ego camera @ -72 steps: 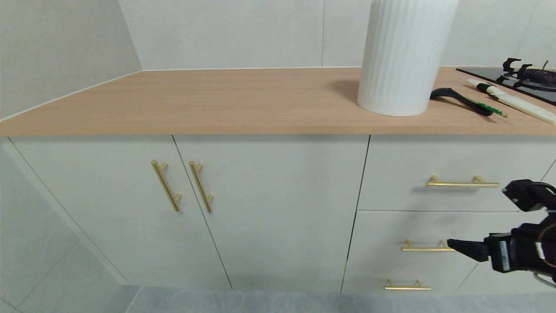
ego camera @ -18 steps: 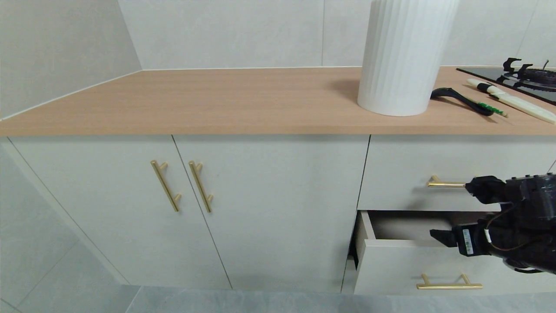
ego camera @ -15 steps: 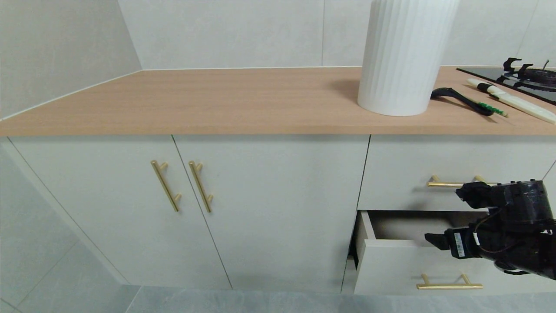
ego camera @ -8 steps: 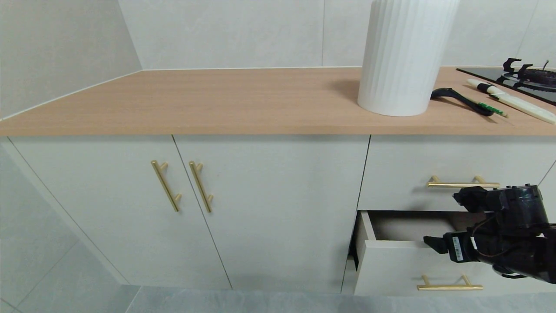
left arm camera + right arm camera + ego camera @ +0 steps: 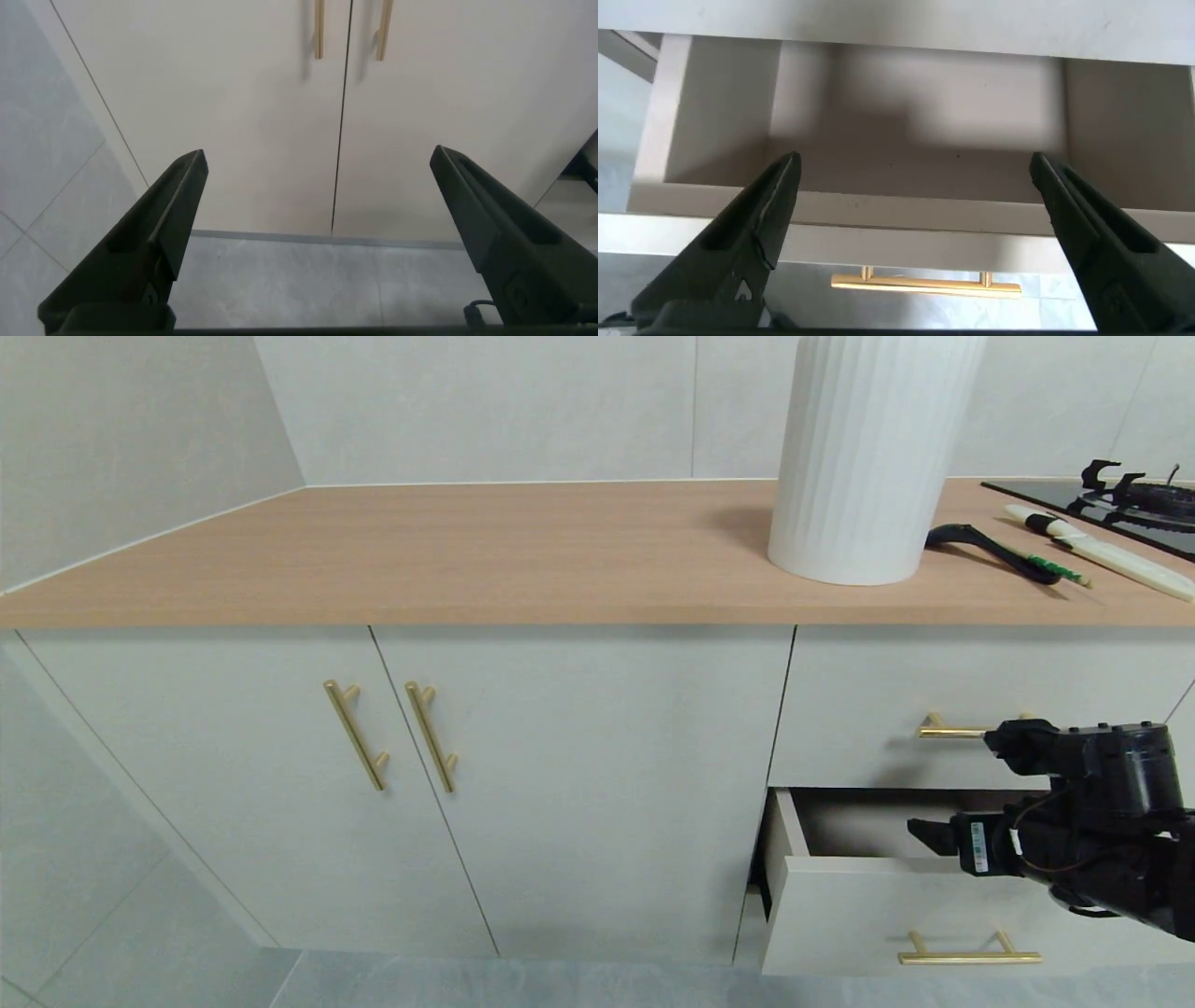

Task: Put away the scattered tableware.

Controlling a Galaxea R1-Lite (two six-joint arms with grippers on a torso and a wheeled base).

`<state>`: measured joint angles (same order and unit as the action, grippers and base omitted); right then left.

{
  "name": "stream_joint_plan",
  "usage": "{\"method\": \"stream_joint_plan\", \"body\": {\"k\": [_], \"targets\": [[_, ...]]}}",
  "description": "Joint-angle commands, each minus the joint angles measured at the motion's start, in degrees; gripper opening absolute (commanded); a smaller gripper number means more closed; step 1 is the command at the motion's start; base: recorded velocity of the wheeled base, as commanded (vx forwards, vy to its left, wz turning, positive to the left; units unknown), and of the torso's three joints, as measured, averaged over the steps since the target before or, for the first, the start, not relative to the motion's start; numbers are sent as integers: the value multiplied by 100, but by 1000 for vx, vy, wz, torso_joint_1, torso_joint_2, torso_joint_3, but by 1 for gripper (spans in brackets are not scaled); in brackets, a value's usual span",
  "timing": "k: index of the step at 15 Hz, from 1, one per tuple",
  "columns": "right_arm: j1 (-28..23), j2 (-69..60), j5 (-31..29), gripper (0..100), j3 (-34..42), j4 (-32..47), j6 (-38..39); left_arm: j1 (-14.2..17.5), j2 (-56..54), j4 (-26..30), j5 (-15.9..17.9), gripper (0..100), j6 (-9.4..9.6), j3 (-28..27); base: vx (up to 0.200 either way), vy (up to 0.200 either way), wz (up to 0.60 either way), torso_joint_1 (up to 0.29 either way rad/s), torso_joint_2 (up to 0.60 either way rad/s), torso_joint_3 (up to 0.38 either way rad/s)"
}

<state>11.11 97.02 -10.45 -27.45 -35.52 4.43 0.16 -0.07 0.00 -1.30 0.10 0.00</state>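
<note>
Drawer [image 5: 868, 905] stands pulled out nearest us, with our right pincer [image 5: 954, 784] spread and empty at its front edge; our left pincer [image 5: 318, 177], spread too, faces the shut cupboard doors [image 5: 234, 112]. Farther back, on the tabletop [image 5: 467, 551], we see a black utensil [image 5: 990, 553] and a white utensil [image 5: 1102, 558] lying just right of a ribbed white canister [image 5: 868, 457], near the stove [image 5: 1134, 495].

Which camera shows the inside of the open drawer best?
Right wrist view: it looks into the drawer, floor and walls bare. Head view shows its front and a strip of inside, partly behind the right gripper. Left wrist view faces the cabinet doors.
</note>
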Motion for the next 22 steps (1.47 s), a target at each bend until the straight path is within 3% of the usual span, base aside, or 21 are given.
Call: {"method": "stream_joint_plan", "body": {"k": [1,7,14,22], "targets": [[6,132,-1,100,12,-25,6,2,7,0,-1,100,-1,0,0,0,0,0,0,0],[23,335,-28,100,109,81,-47,2,7,0,-1,100,-1,0,0,0,0,0,0,0],[32,-518,34,100,-357,2234,-109,11,7,0,-1,100,-1,0,0,0,0,0,0,0],[199,-685,43,100,-313,3886,-1058,2,7,0,-1,100,-1,0,0,0,0,0,0,0]]}}
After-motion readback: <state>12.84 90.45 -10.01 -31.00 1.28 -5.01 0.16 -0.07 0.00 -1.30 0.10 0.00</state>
